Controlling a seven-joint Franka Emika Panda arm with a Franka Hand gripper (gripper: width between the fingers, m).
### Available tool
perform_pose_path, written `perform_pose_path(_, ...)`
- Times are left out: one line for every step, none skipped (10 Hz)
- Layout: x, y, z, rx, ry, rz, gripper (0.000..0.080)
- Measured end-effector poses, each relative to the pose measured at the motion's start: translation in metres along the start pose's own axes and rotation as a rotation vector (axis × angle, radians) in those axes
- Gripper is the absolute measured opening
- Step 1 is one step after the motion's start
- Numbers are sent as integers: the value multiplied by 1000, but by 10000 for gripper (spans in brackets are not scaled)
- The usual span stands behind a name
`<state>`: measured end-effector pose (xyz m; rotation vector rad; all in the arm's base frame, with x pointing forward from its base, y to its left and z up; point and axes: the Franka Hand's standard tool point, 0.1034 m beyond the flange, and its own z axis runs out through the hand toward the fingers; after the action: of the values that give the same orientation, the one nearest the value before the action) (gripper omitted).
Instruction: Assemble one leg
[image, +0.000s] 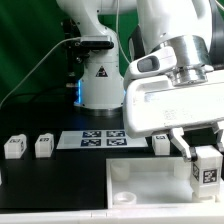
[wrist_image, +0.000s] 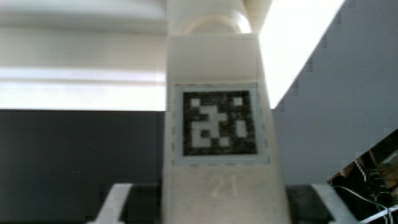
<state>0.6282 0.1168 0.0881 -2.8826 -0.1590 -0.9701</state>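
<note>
My gripper (image: 205, 160) is at the exterior view's right, shut on a leg (image: 207, 170), a small white block with a black-and-white tag. It holds the leg upright over the right end of the large flat white piece (image: 140, 185), at or just above it. In the wrist view the leg (wrist_image: 219, 120) fills the middle between my fingers (wrist_image: 118, 203), its rounded end pointing at a white surface (wrist_image: 89, 50). My gripper (wrist_image: 221, 205) sits at its near end. Three more legs lie on the black table: two at the left (image: 14, 147) (image: 44, 146), one near the middle (image: 160, 143).
The marker board (image: 100, 138) lies flat behind the large white piece. The robot's white base (image: 98, 75) stands at the back. The table's front edge runs along the bottom of the exterior view.
</note>
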Motion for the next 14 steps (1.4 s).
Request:
perform_pose_path(0,1,0,0,-1,1,294)
perform_pose_path(0,1,1,2,-16,1,294)
perform_pose_path(-3,0,2,4,-30,1,294)
perform_pose_path(-3,0,2,4,-30,1,464)
perform_pose_path(-3,0,2,4,-31,1,606)
perform_pose_path(-3,0,2,4,-31,0,636)
perform_pose_path(-3,0,2,4,-32,0,636)
perform_pose_path(-3,0,2,4,-32,0,647)
perform_pose_path(-4,0,2,4,-32,0,647)
perform_pose_path(-4,0,2,4,-32,0,649)
perform_pose_path(-4,0,2,4,-32,0,649)
perform_pose_path(-4,0,2,4,-32,0,649)
perform_pose_path(-4,0,2,4,-32,0,649)
perform_pose_path(-4,0,2,4,-33,0,649)
